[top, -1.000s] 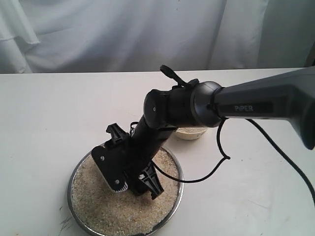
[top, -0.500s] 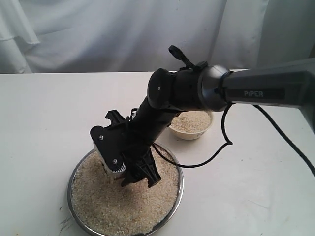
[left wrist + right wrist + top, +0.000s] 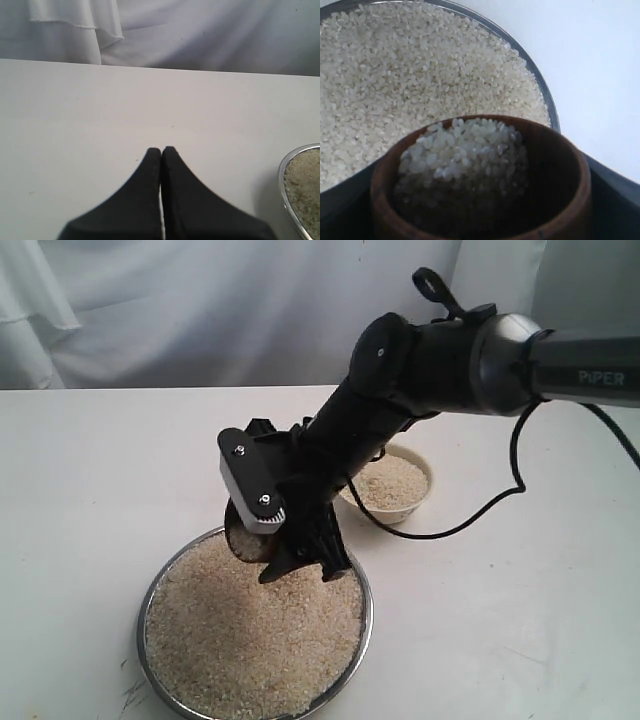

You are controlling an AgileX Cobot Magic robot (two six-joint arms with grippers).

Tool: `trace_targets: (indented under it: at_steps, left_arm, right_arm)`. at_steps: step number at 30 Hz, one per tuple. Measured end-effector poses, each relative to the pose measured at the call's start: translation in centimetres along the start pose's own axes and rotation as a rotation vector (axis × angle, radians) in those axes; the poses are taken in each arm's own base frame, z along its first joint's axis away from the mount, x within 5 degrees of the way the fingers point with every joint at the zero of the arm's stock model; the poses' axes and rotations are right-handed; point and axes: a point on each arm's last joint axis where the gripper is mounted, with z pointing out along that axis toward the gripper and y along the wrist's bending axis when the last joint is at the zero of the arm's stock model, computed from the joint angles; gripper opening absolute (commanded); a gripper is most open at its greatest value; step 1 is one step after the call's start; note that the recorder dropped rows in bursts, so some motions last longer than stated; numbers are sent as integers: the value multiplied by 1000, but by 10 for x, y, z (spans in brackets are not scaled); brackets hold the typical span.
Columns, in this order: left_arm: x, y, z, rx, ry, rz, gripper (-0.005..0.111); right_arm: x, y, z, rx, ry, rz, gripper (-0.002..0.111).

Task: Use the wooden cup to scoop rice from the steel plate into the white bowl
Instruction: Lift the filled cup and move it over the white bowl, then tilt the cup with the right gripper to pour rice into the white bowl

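Observation:
The steel plate (image 3: 366, 612) lies at the front of the table, filled with a wide heap of rice (image 3: 240, 640). Just above its far part my right gripper (image 3: 287, 552) is shut on the wooden cup (image 3: 244, 538). In the right wrist view the wooden cup (image 3: 566, 200) is partly filled with rice (image 3: 462, 150) and hangs over the plate's rim (image 3: 541, 96). The white bowl (image 3: 397, 508), with rice in it, stands behind and to the right of the plate, partly hidden by the arm. My left gripper (image 3: 161, 150) is shut on nothing, above bare table beside the plate's edge (image 3: 284, 170).
A black cable (image 3: 470, 520) loops down from the right arm and back up to its gripper, passing in front of the bowl. A white cloth (image 3: 200, 310) hangs behind the table's far edge. The white table (image 3: 80, 490) stretches left of the plate.
The right gripper has risen out of the rice heap with the cup and shifted up and right, toward the bowl. The arm's elbow has lifted, uncovering the bowl.

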Motion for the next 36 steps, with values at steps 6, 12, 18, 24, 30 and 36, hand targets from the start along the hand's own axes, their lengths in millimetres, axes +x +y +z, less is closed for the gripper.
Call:
trace_targets:
  at_steps: [6,12,18,24,30,36]
  left_arm:
    - [0,0,0,0,0,0,0]
    - [0,0,0,0,0,0,0]
    - [0,0,0,0,0,0,0]
    - [0,0,0,0,0,0,0]
    - [0,0,0,0,0,0,0]
    - [0,0,0,0,0,0,0]
  right_arm:
    - [29,-11,-33,100,34,53,0]
    - [71,-20,-54,212,126,102,0]
    - [99,-25,-68,298,256,71,0]
    - [110,-32,-75,369,372,-10,0]
    - [114,-34,-77,389,428,-64,0]
    - [125,-34,-67,362,489,-123,0]
